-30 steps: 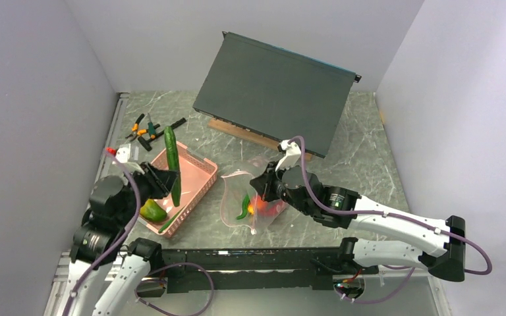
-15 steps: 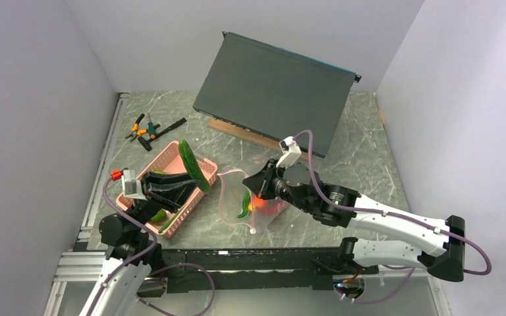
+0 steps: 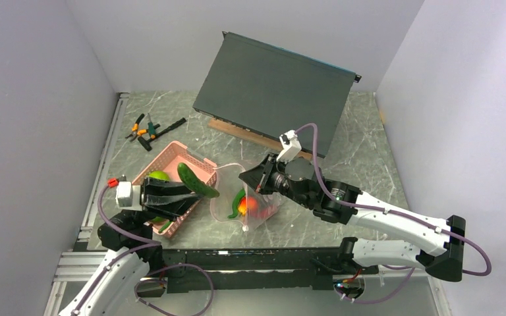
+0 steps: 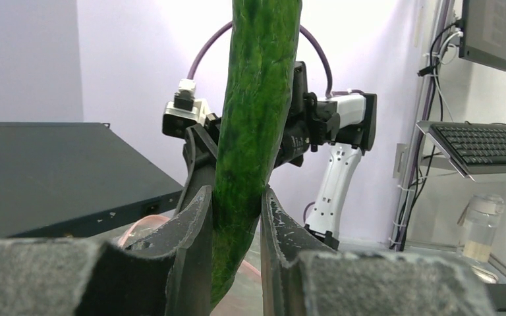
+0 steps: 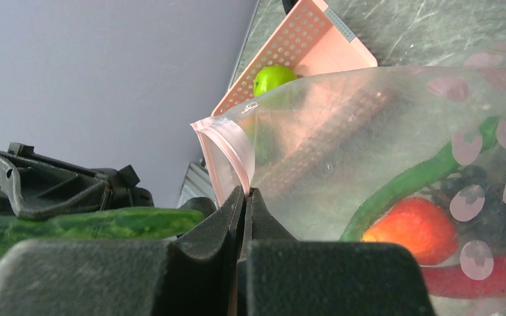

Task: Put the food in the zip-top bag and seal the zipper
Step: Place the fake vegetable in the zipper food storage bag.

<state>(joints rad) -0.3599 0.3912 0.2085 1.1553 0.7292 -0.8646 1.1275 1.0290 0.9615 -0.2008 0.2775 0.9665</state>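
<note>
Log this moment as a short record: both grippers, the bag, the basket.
left gripper: shut on cucumber, not yet in the bag
right gripper: shut on zip-top bag beside its pink zipper, mouth edge lifted
in bag: green pepper, red piece
basket: holds green apple

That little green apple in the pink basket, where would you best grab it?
Take the green apple across its round middle, coming straight down from above. The walls of the pink basket block the sides, and a ball shape offers an end effector its surest hold at the widest part. It shows only in part, so that is a judgement.
</note>
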